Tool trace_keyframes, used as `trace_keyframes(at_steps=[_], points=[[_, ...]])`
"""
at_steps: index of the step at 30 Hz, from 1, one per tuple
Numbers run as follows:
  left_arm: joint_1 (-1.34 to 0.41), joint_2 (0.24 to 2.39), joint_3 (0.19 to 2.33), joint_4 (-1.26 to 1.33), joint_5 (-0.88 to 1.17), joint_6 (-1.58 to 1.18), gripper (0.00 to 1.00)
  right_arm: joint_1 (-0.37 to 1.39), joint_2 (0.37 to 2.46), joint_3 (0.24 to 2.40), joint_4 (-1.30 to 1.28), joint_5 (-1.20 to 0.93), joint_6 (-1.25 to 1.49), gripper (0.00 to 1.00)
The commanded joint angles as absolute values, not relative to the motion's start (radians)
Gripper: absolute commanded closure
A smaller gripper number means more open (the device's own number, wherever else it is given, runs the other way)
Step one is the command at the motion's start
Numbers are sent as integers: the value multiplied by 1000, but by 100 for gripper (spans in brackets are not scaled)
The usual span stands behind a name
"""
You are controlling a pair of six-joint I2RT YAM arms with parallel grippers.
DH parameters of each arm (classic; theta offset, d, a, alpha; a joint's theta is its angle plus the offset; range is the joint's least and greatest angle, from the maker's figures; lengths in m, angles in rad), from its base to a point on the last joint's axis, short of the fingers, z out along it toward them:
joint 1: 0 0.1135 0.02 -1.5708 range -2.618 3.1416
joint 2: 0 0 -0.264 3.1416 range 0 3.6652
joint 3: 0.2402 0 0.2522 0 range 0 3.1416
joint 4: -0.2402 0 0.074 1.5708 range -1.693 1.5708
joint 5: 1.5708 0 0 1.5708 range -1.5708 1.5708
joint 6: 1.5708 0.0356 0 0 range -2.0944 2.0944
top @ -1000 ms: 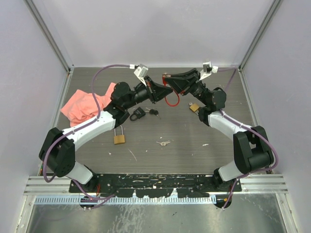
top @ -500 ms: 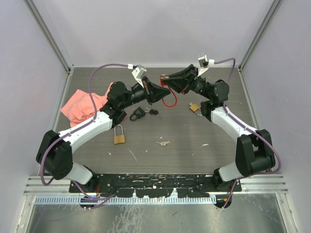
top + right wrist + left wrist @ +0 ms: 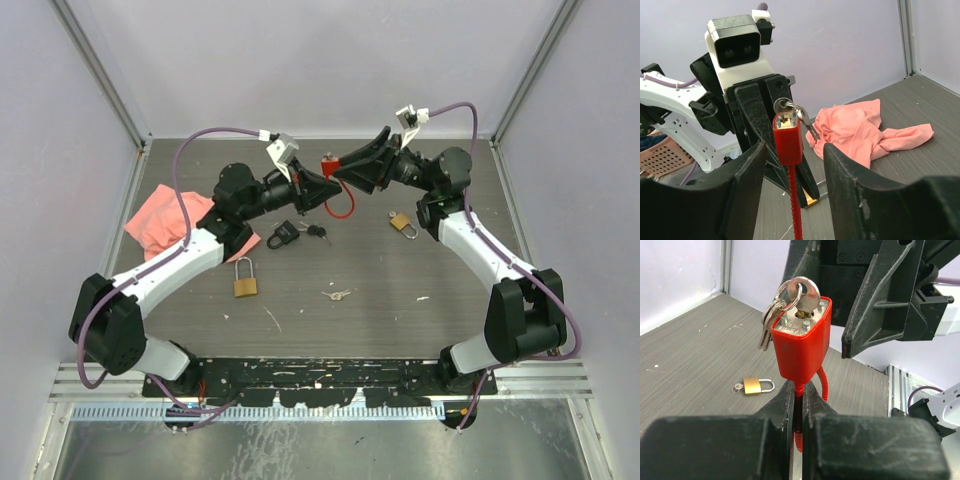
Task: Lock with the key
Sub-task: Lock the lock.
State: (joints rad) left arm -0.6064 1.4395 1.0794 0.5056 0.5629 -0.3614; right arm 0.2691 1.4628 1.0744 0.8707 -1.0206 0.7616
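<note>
From above, we count four padlocks. A red padlock (image 3: 327, 160) is held in the air between the two arms. A black padlock (image 3: 283, 236), a brass padlock (image 3: 245, 281) and a second brass padlock (image 3: 402, 223) lie on the table (image 3: 450, 290). Small keys (image 3: 316, 232) sit against the black one, perhaps inserted; it is too small to tell. Loose keys (image 3: 337, 295) lie mid-table and a pink cloth (image 3: 165, 220) lies at the left.

Only the wrist views give the detail. The left gripper (image 3: 799, 390) is pinched tight on the red padlock's cable, just beneath its body. One key (image 3: 803, 294) sits in the keyhole, with others hanging from its ring. The right gripper (image 3: 794, 150) has its fingers spread on either side of the lock, touching neither side.
</note>
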Motion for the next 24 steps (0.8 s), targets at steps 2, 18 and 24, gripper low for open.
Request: trace_keyframes(at_steps=[2, 18, 24], points=[[-603, 1384, 1123, 538, 587, -318, 100, 246, 1431, 1136, 868, -1055, 774, 38], [-604, 1319, 1145, 76, 734, 37, 100, 106, 1346, 1534, -422, -1121, -49, 15], [-607, 1331, 1153, -50, 747, 103, 100, 158, 1429, 1694, -741, -999, -86, 23]])
